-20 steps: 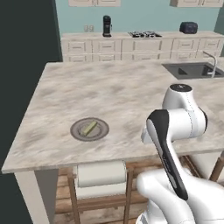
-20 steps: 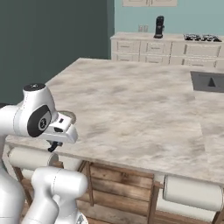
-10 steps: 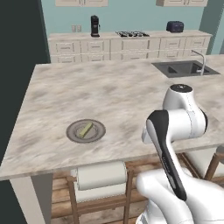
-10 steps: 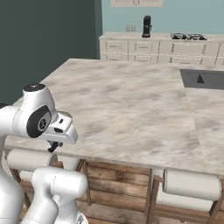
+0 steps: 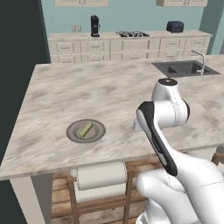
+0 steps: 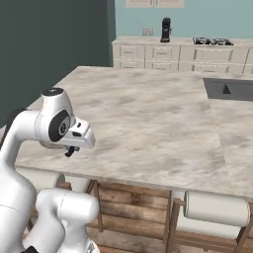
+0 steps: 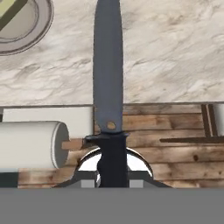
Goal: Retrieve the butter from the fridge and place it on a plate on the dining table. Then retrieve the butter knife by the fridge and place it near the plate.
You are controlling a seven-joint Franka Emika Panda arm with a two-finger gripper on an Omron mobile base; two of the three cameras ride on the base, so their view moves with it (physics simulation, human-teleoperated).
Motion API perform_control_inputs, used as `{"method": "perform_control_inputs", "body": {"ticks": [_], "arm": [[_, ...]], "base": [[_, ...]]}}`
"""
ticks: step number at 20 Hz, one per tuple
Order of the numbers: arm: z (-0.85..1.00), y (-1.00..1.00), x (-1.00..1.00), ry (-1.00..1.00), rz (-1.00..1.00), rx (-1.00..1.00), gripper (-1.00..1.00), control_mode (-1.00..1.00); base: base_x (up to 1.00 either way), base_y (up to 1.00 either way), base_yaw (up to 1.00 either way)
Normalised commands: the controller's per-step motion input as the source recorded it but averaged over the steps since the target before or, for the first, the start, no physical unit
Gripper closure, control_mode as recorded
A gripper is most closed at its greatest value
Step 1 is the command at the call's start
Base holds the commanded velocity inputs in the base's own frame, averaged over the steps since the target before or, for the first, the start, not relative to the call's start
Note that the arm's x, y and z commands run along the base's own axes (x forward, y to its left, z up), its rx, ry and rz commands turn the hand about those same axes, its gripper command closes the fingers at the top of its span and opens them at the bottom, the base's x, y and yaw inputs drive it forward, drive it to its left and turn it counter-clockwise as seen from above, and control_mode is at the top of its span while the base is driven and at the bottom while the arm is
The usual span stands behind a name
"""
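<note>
Your arm (image 5: 162, 118) is folded back over the tabletop (image 5: 113, 92) edge, jaws pinching the butter knife (image 7: 108, 78), blade pointing to the right of the plate (image 5: 86, 131) holding butter (image 5: 85, 129).

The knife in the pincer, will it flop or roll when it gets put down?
Probably neither. The knife sticks out straight from the pincer without drooping, so it looks stiff. Its blade looks flat, so it should lie still on the dining table.

Teal wall (image 5: 131, 15) stood behind cream cabinets (image 5: 127, 46) bearing a stove (image 5: 132, 33), coffee maker (image 5: 94, 26) and toaster (image 5: 175, 26). A sink (image 5: 183, 68) lay far beyond the pincer. Cream stools (image 7: 33, 144) stood on wood floor (image 7: 175, 144) below it.
</note>
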Motion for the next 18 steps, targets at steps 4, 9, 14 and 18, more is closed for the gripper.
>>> {"method": "perform_control_inputs", "body": {"ticks": [4, 9, 14, 18], "arm": [[0.00, 0.31, 0.91, 0.05, -0.01, 0.00, 1.00, -1.00], [-0.11, 0.00, 0.45, 0.00, 0.00, 0.00, 1.00, -1.00], [-0.51, 0.00, 1.00, -0.06, 0.00, 0.02, 1.00, -1.00], [-0.58, 0.00, 0.98, -0.17, 0.00, 0.00, 1.00, -1.00]], "base": [[0.00, 0.00, 0.00], [0.00, 0.00, 0.00], [0.00, 0.00, 0.00], [0.00, 0.00, 0.00]]}}
